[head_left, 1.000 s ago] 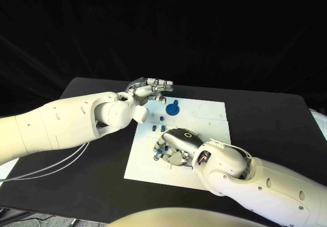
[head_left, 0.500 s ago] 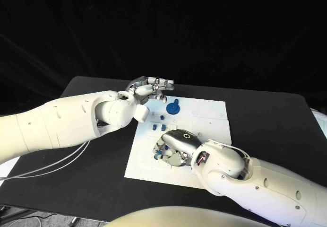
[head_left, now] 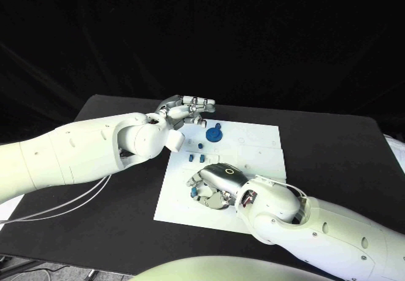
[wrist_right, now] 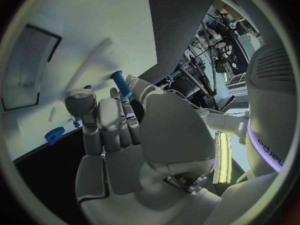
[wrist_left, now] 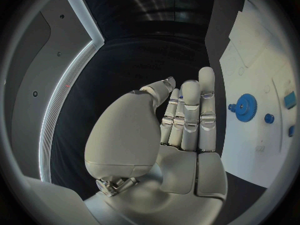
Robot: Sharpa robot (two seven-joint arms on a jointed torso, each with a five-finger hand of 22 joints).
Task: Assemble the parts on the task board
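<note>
The white task board (head_left: 253, 146) lies in the middle of the table. A blue gear (head_left: 214, 134) (wrist_left: 245, 107) stands on its far left part, with small blue parts (head_left: 196, 157) just nearer. My right hand (head_left: 216, 182) is curled down over the board's near left part, over more small blue pieces (head_left: 194, 191). In the right wrist view a blue peg (wrist_right: 120, 84) sticks up between its fingers (wrist_right: 106, 120), which are open around it. My left hand (head_left: 187, 109) (wrist_left: 181, 120) hovers over the board's far left edge, its fingers side by side and holding nothing.
The black table (head_left: 337, 152) runs around the board on all sides. My left forearm (head_left: 93, 149) crosses the table's left part. The board's right half (head_left: 261, 137) carries shallow recesses.
My right hand has shifted slightly toward the near edge and opened a little over the small blue pieces. The left hand has barely moved.
</note>
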